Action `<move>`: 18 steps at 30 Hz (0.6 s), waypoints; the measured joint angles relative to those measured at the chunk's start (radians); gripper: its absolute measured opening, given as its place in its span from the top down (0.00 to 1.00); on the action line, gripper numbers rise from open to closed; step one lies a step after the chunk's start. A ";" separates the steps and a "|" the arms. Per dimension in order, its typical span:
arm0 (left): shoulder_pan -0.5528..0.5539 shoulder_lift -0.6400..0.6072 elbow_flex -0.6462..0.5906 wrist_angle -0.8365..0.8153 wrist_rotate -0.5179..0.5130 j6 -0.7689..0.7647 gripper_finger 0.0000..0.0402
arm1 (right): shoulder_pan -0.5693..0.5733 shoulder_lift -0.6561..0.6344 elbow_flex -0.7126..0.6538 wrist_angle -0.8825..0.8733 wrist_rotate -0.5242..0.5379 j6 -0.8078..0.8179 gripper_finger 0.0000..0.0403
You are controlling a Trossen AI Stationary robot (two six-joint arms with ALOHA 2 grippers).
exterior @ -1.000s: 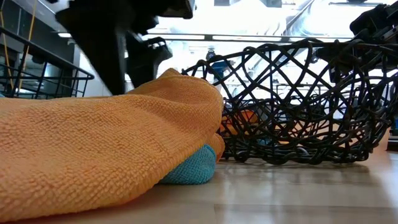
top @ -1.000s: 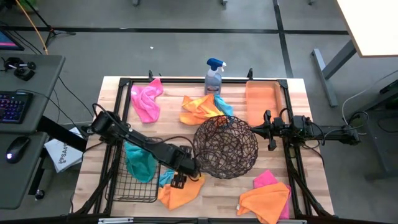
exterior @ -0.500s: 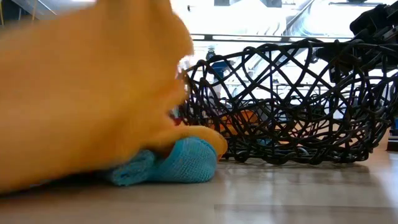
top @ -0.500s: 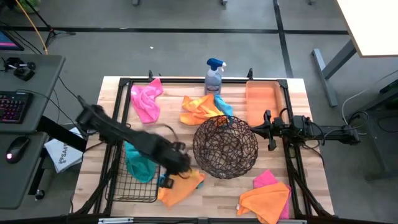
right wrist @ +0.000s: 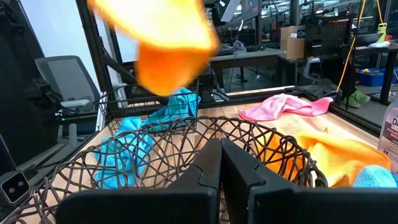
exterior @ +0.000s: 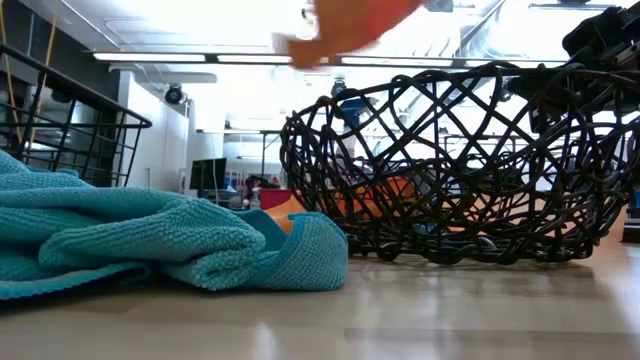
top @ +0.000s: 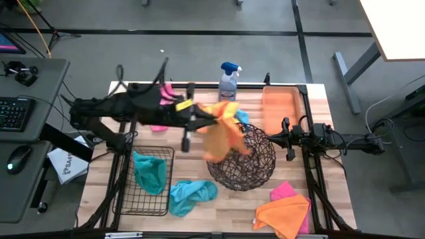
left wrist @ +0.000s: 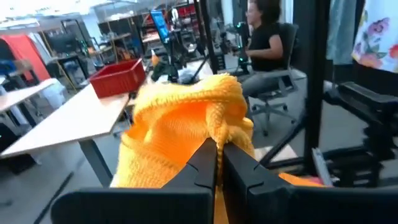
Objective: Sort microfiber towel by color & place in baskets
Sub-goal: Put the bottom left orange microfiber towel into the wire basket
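My left gripper [top: 203, 121] is raised above the table and shut on an orange-yellow towel [top: 223, 139], which hangs over the far-left rim of the round brown woven-wire basket [top: 242, 157]. The towel also shows at the top of the low view [exterior: 345, 25] and in the right wrist view [right wrist: 168, 43]. A teal towel [top: 190, 193] lies flat on the table near the front edge. Another teal towel [top: 149, 171] lies in the black wire-grid basket [top: 143, 199]. My right gripper [top: 287, 140] is shut and empty, level beside the round basket's right rim. My left gripper pinches a bunched fold of the orange-yellow towel [left wrist: 214, 127] between its two fingers. The fingers come about level from the table's left. The towel hangs slack below and past the fingertips, lifted clear of the table and above the round basket.
An orange plastic tray [top: 280, 109] stands at the far right, a blue-topped spray bottle [top: 229, 81] at the far edge. Orange and teal towels [top: 214, 110] lie behind the round basket, a pink one [top: 159, 101] at the far left, pink [top: 284, 191] and orange [top: 282, 214] ones near right.
My left gripper has risen from the table's near edge and swung toward the far edge and right, carrying the orange-yellow towel up over the round basket. The towel is lifted clear. The teal towel that lay under it is uncovered and stays on the table.
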 joint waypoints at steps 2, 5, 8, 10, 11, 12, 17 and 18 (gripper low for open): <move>0.022 0.041 0.000 0.008 0.034 0.004 1.00 | 0.000 0.000 0.000 0.000 0.000 0.000 1.00; 0.042 0.107 -0.003 -0.038 0.115 -0.038 1.00 | 0.000 0.000 0.000 0.000 0.000 0.000 1.00; 0.045 0.177 -0.003 -0.092 0.205 -0.088 1.00 | 0.000 0.000 0.000 0.000 0.000 0.000 1.00; 0.042 0.220 -0.030 -0.096 0.213 -0.113 1.00 | 0.000 0.000 0.000 0.000 0.000 0.000 1.00; 0.037 0.232 -0.058 -0.093 0.212 -0.129 1.00 | 0.000 0.000 0.000 0.000 0.000 0.000 1.00; 0.032 0.248 -0.088 -0.095 0.210 -0.147 1.00 | 0.000 0.000 0.000 0.000 0.000 0.000 1.00; 0.031 0.288 -0.238 -0.084 0.180 -0.194 1.00 | 0.000 -0.001 0.000 0.000 0.000 0.000 1.00; 0.034 0.293 -0.259 -0.082 0.154 -0.193 1.00 | 0.000 0.000 0.000 0.000 0.000 0.000 1.00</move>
